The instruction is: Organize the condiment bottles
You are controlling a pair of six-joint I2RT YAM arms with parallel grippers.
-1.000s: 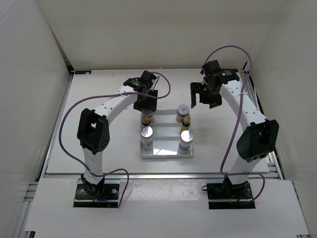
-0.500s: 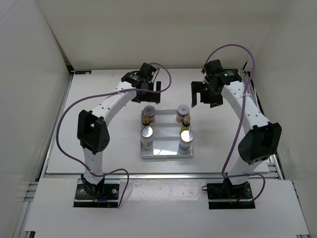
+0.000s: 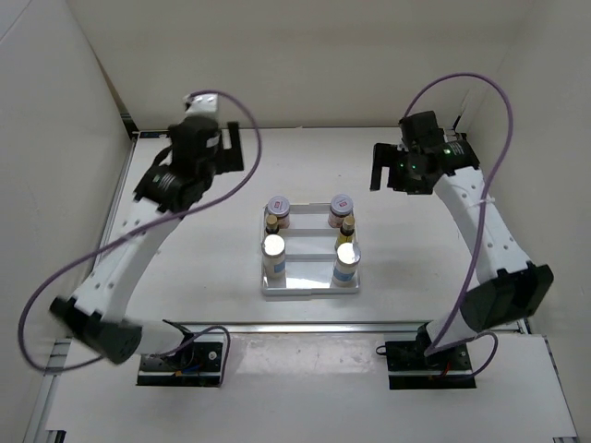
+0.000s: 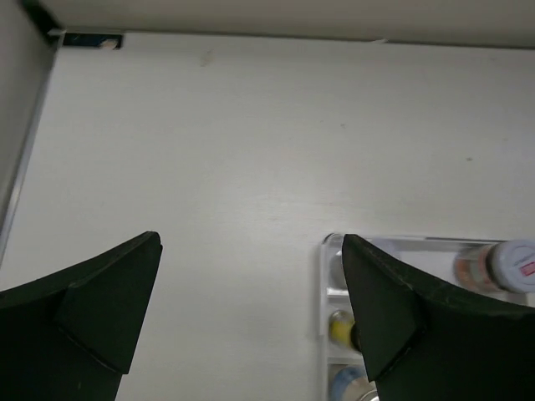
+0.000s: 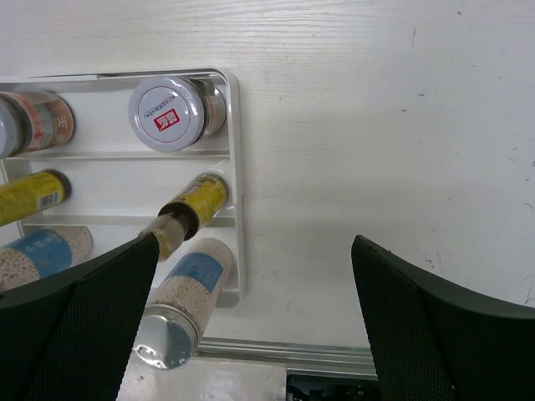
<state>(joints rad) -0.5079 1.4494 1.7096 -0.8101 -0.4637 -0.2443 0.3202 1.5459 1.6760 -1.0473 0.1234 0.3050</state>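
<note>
Six condiment bottles stand in the white stepped tray [image 3: 309,284]. Two pinkish jars [image 3: 278,208] [image 3: 341,204] are at the back, two yellow-labelled droppers [image 3: 271,224] [image 3: 347,227] in the middle, and two white silver-capped bottles [image 3: 273,247] [image 3: 345,255] in front. My left gripper [image 3: 231,148] is open and empty, high and back-left of the tray; its wrist view [image 4: 251,309] shows the tray's corner [image 4: 326,267] and a jar [image 4: 501,266]. My right gripper [image 3: 380,166] is open and empty, back-right of the tray; its wrist view [image 5: 255,317] shows a jar [image 5: 167,113], a dropper [image 5: 194,199] and a white bottle [image 5: 180,292].
White walls enclose the table on the left, back and right. A metal rail [image 3: 295,325] runs along the near edge. Purple cables loop above both arms.
My left arm has lifted off the back-left jar and swung up and to the left, leaving the jar standing in the tray. My right gripper has drifted slightly right.
</note>
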